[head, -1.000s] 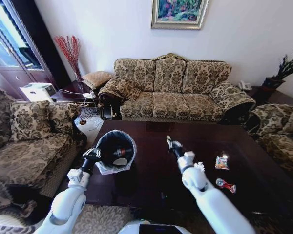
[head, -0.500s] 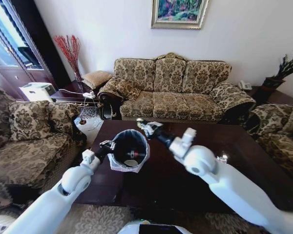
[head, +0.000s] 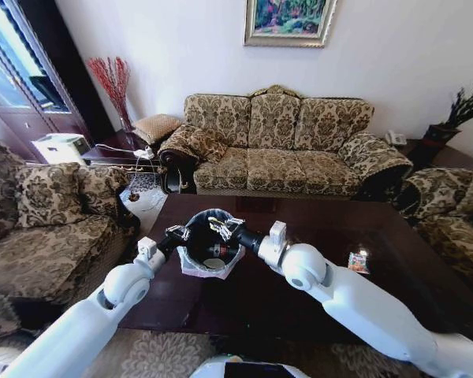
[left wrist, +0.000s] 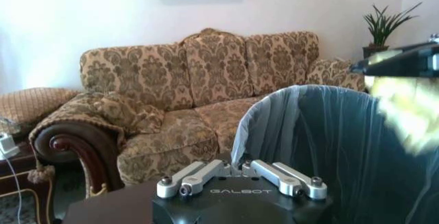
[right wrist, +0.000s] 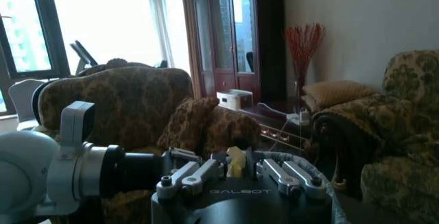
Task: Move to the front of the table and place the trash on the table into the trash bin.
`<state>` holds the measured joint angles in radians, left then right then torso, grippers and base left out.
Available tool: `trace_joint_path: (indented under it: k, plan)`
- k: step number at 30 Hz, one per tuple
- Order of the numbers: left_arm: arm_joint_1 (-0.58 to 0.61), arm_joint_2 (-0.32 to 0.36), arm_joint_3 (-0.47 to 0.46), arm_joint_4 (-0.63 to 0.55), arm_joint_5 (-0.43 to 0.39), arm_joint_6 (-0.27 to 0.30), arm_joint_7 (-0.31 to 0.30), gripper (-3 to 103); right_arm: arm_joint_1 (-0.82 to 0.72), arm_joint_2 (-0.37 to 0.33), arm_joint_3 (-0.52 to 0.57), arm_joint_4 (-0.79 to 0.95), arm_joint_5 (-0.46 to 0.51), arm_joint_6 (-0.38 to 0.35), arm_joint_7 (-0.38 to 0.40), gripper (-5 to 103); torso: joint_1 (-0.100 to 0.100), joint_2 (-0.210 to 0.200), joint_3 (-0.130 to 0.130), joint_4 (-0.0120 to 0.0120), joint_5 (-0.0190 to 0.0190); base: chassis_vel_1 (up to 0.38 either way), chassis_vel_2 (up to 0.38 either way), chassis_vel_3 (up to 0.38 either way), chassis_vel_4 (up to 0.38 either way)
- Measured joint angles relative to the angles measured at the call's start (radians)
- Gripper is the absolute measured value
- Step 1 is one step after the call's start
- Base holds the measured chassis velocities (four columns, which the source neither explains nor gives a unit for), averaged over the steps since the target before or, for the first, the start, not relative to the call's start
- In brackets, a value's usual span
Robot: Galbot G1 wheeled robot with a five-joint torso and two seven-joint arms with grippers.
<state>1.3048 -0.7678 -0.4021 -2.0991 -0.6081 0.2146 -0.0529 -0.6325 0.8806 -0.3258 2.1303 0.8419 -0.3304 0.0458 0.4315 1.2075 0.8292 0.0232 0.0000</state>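
Observation:
My left gripper [head: 176, 233] is shut on the rim of the black trash bin [head: 207, 246], holding it tilted above the left part of the dark table [head: 315, 228]. The bin's whitish bag [left wrist: 302, 131] fills the space beside that gripper [left wrist: 240, 176] in the left wrist view. Over the bin's mouth hangs my right gripper [head: 221, 227], starting to open on a small yellowish scrap [right wrist: 235, 163] of trash. Red and white trash [head: 214, 263] lies inside the bin. A snack wrapper [head: 358, 262] rests on the table at the right.
A patterned sofa [head: 284, 146] stands behind the table, an armchair [head: 39, 228] to its left and another seat [head: 457, 213] to its right. A side table [head: 122, 150] with a white cable is at the far left.
My right arm has swung left from the middle of the table to above the bin. The left arm has brought the bin right, toward the right gripper.

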Motion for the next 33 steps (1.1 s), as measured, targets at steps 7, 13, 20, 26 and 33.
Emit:
trace_joint_path:
  k: [7, 13, 20, 26, 33]
  plan:
    - [0.01, -0.004, -0.015, -0.01, 0.002, 0.0, 0.0, 3, -0.002, 0.009, 0.003, -0.009, -0.013, 0.004, 0.006, 41, 0.0, 0.0, 0.0, -0.0001, 0.0001, 0.0, 0.0, 0.0, 0.0]
    - [0.031, -0.036, -0.045, -0.018, 0.02, 0.0, -0.005, 3, -0.017, 0.002, 0.046, 0.013, -0.03, 0.036, 0.073, 62, 0.0, 0.0, 0.0, 0.0001, -0.0001, 0.0, 0.0, 0.0, 0.0]
    - [0.072, -0.156, -0.16, -0.033, 0.13, -0.009, -0.052, 3, -0.21, -0.063, 0.268, 0.069, -0.129, 0.025, 0.261, 89, 0.0, 0.0, 0.0, -0.0004, -0.0002, 0.0, 0.0, 0.0, 0.0]
    - [0.114, -0.252, -0.294, -0.041, 0.175, -0.032, -0.06, 3, -0.48, -0.057, 0.581, 0.038, -0.292, 0.012, 0.26, 100, 0.0, 0.0, 0.0, 0.0001, 0.0003, 0.0, 0.0, 0.0, 0.0]
    - [0.189, -0.32, -0.368, -0.037, 0.224, -0.085, -0.008, 3, -0.804, 0.062, 0.883, 0.006, -0.408, 0.107, 0.138, 100, 0.0, 0.0, 0.0, -0.0003, 0.0, 0.0, 0.0, 0.0, 0.0]
